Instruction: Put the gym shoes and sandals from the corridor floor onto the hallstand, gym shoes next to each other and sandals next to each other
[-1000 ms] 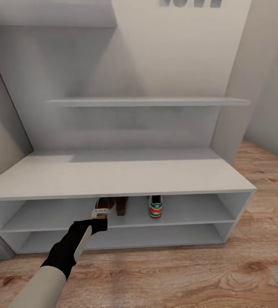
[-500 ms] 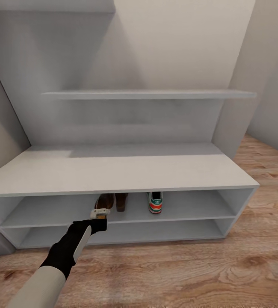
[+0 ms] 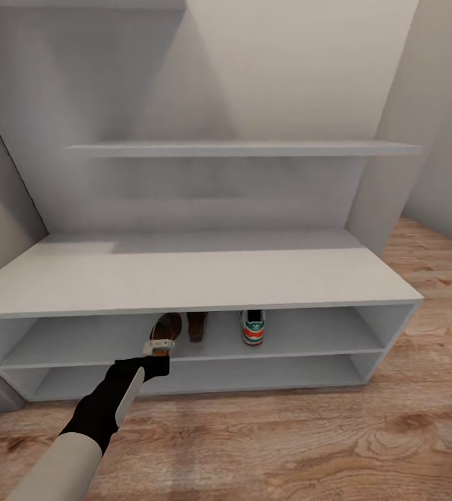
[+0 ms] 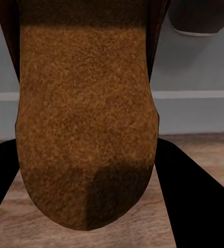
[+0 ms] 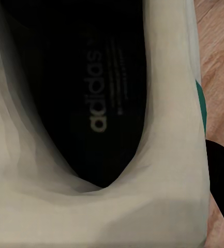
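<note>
Head view: left gripper clamps sandal.

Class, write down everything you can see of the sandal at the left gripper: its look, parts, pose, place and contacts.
The sandal is brown, with a fuzzy, suede-like tan footbed and a rounded end. It sits at the front of the hallstand's upper open shelf, beside the second sandal. The left gripper is at its near end, black fingers flanking it. Whether its sole rests fully on the shelf cannot be told.
</note>
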Controlling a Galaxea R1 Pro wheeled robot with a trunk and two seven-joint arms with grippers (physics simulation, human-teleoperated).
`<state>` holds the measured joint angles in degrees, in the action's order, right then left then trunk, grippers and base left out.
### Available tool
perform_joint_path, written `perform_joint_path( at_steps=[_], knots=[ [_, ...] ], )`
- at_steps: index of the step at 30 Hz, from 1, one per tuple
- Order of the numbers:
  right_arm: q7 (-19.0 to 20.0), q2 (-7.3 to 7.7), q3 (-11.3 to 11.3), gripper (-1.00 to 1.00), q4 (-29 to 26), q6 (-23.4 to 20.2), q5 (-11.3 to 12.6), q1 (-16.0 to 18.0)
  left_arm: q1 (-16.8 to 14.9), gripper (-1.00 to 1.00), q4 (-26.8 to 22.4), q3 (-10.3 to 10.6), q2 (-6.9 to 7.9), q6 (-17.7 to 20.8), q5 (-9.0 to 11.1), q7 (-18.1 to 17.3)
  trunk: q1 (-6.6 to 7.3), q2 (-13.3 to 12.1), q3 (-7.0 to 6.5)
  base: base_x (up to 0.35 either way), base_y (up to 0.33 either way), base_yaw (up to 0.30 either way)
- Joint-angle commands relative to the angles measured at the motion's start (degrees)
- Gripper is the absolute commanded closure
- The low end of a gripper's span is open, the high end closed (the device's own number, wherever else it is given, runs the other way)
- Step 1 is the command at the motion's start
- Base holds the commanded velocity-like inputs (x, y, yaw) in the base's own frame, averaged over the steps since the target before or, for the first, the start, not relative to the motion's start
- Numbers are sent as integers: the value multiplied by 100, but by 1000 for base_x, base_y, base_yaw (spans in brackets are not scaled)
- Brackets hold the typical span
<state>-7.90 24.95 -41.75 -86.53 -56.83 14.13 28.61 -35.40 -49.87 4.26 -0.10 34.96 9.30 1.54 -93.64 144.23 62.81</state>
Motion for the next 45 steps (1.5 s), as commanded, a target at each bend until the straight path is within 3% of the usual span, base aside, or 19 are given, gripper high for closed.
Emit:
perform_joint_path(
  at_steps=[1, 22, 34, 45],
  knots=[
    [-54, 2, 0, 100, -4, -21, 64, 4, -2, 100, -8, 5, 1, 27, 37, 22, 1, 2, 5, 119, 24, 0],
    [-54, 2, 0, 100, -4, -20, 64, 4, -2, 100, -5, 5, -5, 19, 37, 22, 1, 2, 5, 61, 54, 0],
    [-54, 2, 0, 100, -8, -20, 64, 4, -2, 100, -5, 5, -3, 19, 37, 22, -30, 18, 271, 0, 0, 0],
    [-54, 2, -1, 100, -13, -20, 64, 4, -2, 100, -5, 5, -4, 19, 37, 22, -30, 18, 271, 10, 0, 0]
  ],
)
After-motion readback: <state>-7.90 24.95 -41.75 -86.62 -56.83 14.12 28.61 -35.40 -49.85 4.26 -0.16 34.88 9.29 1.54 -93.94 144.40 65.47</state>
